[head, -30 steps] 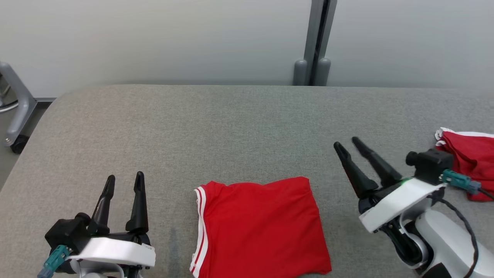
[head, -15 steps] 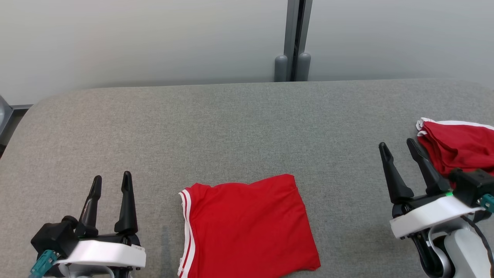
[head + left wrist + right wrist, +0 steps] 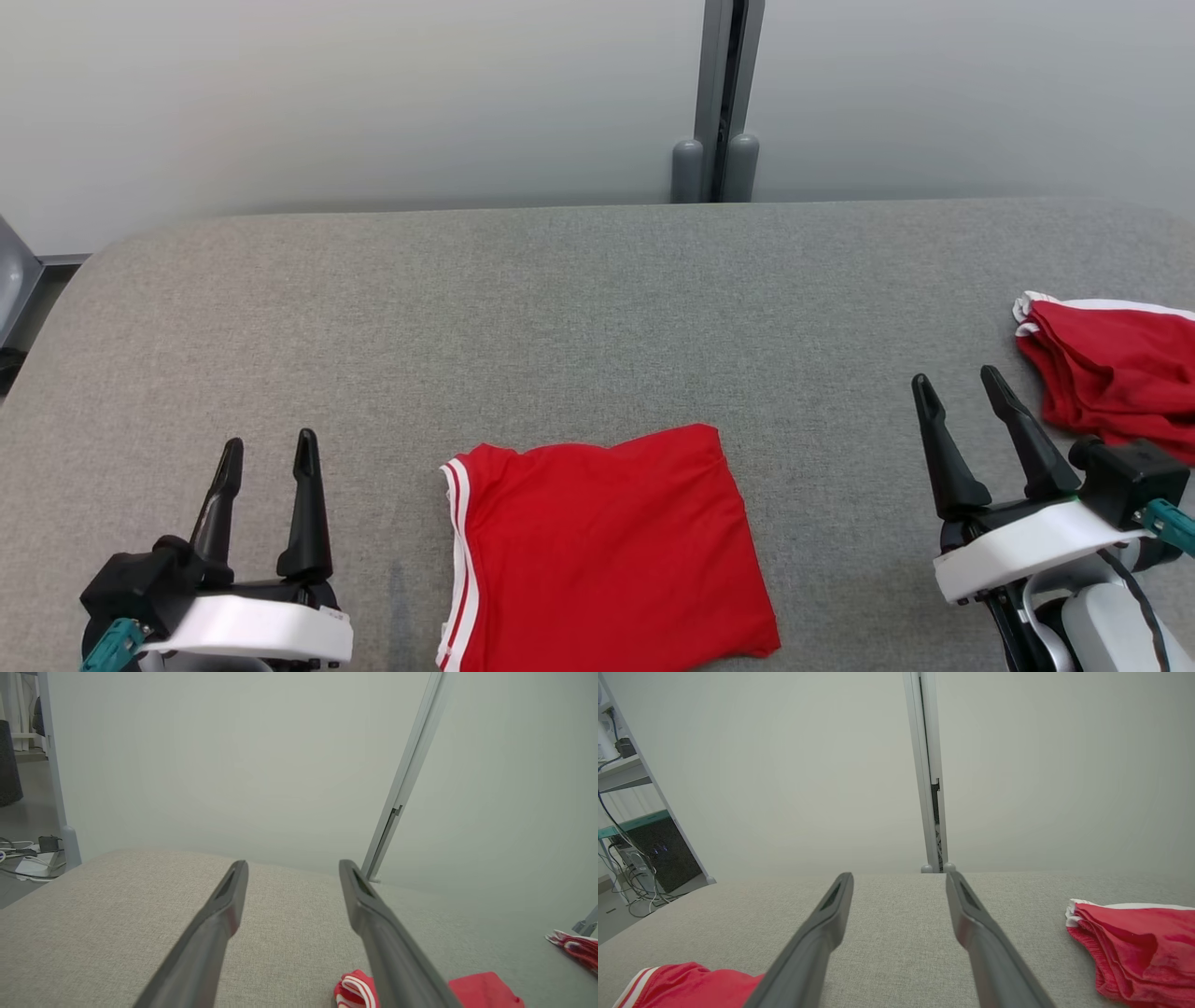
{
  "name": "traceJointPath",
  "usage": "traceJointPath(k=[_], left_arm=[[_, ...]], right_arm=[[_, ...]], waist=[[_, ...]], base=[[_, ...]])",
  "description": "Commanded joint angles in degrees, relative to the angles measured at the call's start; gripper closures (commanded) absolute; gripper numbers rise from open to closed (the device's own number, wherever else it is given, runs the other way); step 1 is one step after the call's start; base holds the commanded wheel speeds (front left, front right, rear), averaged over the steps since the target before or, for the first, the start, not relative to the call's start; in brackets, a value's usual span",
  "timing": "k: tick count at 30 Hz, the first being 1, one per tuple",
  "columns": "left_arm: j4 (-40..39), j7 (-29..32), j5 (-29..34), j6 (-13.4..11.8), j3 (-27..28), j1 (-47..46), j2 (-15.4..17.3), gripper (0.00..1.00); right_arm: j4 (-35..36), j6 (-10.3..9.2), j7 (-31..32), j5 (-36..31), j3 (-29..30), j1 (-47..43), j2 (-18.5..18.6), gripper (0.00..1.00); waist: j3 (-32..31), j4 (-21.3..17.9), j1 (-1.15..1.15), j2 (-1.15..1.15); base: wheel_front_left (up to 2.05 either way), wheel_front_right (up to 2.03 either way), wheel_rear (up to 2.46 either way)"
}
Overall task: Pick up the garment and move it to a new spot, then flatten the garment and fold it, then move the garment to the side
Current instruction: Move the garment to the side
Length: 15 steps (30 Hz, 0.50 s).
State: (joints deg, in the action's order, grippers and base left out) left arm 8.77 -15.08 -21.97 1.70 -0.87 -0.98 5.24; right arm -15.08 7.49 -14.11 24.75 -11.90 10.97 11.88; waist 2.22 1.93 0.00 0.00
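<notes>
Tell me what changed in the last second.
The right end effector swung rightward, away from the folded red shirt toward the bunched red garment, and its jaws spread wider. Nothing was grasped. The left end effector stayed open and both garments stayed put; the view itself shifted slightly.

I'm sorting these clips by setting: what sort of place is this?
Likely a lab or test room, not a home: a grey fabric-covered table against plain pale partition panels, and a black computer box with loose cables by shelving off to one side.
</notes>
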Motion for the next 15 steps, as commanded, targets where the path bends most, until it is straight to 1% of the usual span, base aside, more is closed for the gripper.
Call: traceJointPath(k=[1,15], left_arm=[[-0.28,-0.06,0.57,-0.29,0.17,0.46,0.21,0.0],[-0.19,-0.07,1.77,-0.49,0.35,1.38,0.09,0.0]], right_arm=[[0.24,0.01,0.43,-0.43,0.22,-0.26,-0.03,0.0],[0.9,0.01,1.98,-1.28,0.03,-1.22,-0.83,0.0]], waist=[[-0.1,0.07,0.0,0.0],[-0.51,0.41,0.0,0.0]], base=[[0.0,0.0,0.0],[0.0,0.0,0.0]])
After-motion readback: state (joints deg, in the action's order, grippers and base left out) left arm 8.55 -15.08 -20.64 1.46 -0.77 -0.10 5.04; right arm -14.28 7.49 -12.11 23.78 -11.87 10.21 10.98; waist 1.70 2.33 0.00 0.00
